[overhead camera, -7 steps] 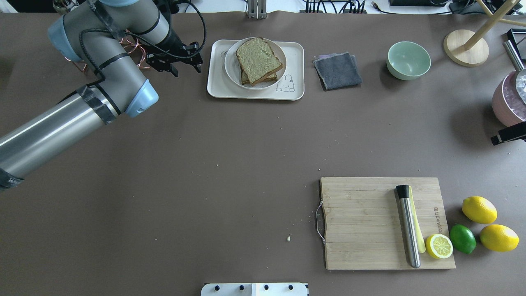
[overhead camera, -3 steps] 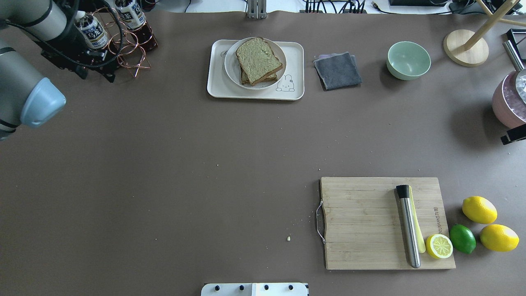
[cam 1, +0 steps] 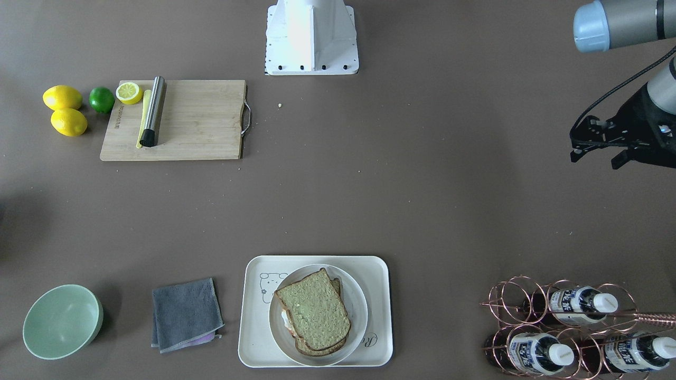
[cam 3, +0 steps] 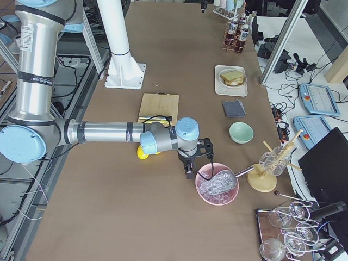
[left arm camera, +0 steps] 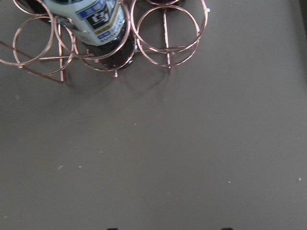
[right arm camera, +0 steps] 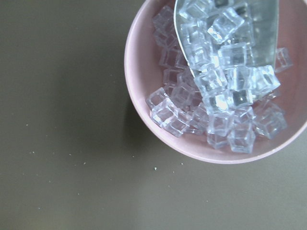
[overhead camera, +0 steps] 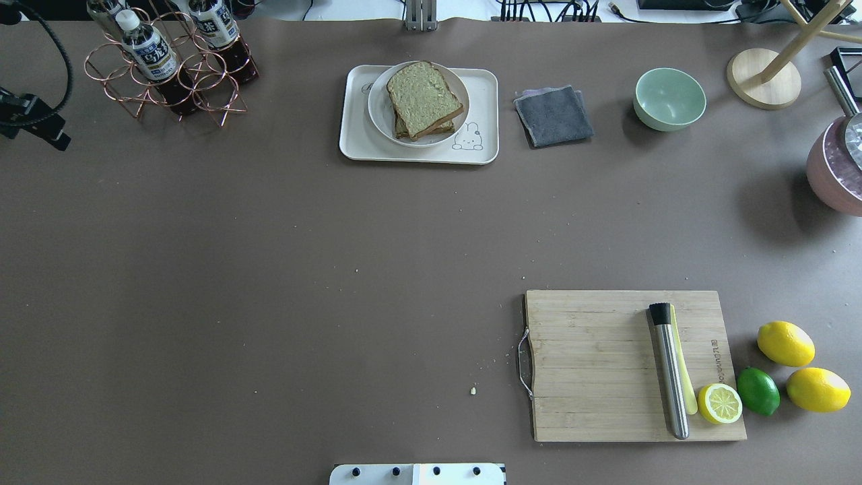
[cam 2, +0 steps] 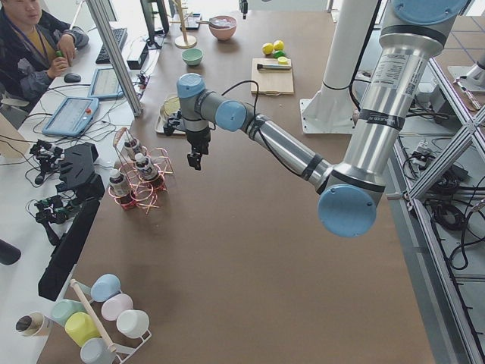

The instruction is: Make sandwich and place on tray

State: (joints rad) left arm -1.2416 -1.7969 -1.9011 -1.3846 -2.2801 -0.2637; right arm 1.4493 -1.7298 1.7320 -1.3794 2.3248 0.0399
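Brown-crusted sandwich (cam 1: 314,309) on tray (cam 1: 254,338), well apart from left end effector (cam 1: 594,158), seemingly empty.

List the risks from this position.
1. The left pincer hangs open beside the bottle rack; a careless swing could clip it.
2. The right pincer sits next to the pink ice bowl and could knock it.
3. The top slice of the sandwich lies skewed over the lower one; jolting the tray might slide it.

Bright, even light — soft shadows, sharp
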